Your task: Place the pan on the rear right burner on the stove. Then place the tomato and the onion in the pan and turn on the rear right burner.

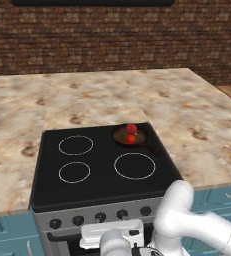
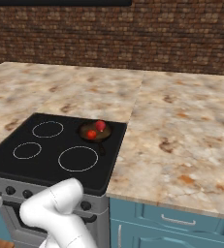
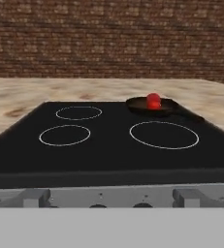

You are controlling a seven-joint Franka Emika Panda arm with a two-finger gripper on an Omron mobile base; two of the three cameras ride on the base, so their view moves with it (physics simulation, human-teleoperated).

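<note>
Brick wall (image 1: 87,40) backs a wide marbled beige surface (image 1: 197,115), and we see the stove (image 1: 92,195) set into it, its glossy black glass top marked with white rings and its grey steel front carrying a row of black knobs (image 1: 100,217). At the back right corner of the cooktop sits the pan (image 1: 129,135), resting where the rear right burner (image 2: 95,131) lies, so the ring itself is covered; its short dark handle (image 1: 153,148) points toward the front right. Inside the pan we find the tomato (image 1: 131,139), bright orange-red, on the near side, and the onion (image 1: 131,128), darker red, just behind it and touching or nearly touching it. In the hand view the two overlap into one red shape, and we cannot separate them there. Our white arm (image 1: 187,225) bends low in front of the stove, below the knob row. We take the claw to be spread wide and holding nothing, with the knob row just ahead of it. Teal cabinet fronts (image 2: 171,223) run beneath the surface.
</note>
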